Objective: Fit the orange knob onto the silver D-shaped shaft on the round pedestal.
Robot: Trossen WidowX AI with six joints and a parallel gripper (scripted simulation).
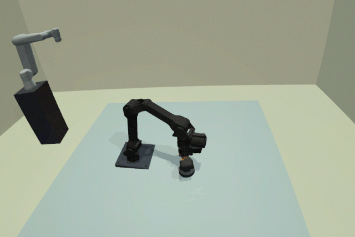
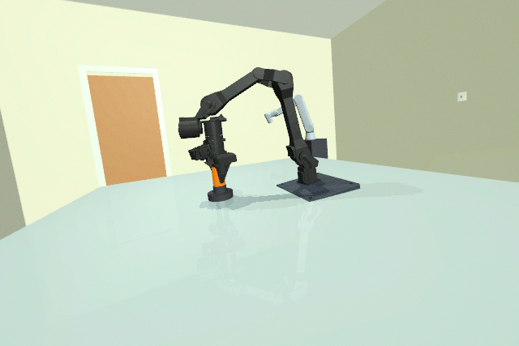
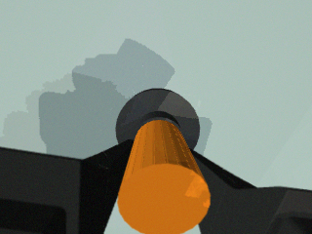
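My gripper [image 1: 184,157] [image 2: 219,174] [image 3: 159,149] points straight down and is shut on the orange knob [image 1: 184,159] [image 2: 216,177] [image 3: 163,190]. The knob is a ribbed orange cylinder held upright between the dark fingers. Its lower end meets the raised middle of the dark round pedestal [image 1: 186,170] [image 2: 220,196] [image 3: 141,104] directly beneath it. In the wrist view the knob's far end sits in the middle of the pedestal's top. The silver D-shaped shaft is hidden by the knob, and so is the knob's hole.
The arm's square base plate [image 1: 121,162] [image 2: 335,187] lies on the pale blue table beside the pedestal. A grey second arm on a dark box [image 1: 40,114] [image 2: 320,147] stands off the table at the back. A door [image 2: 126,124] is in the far wall.
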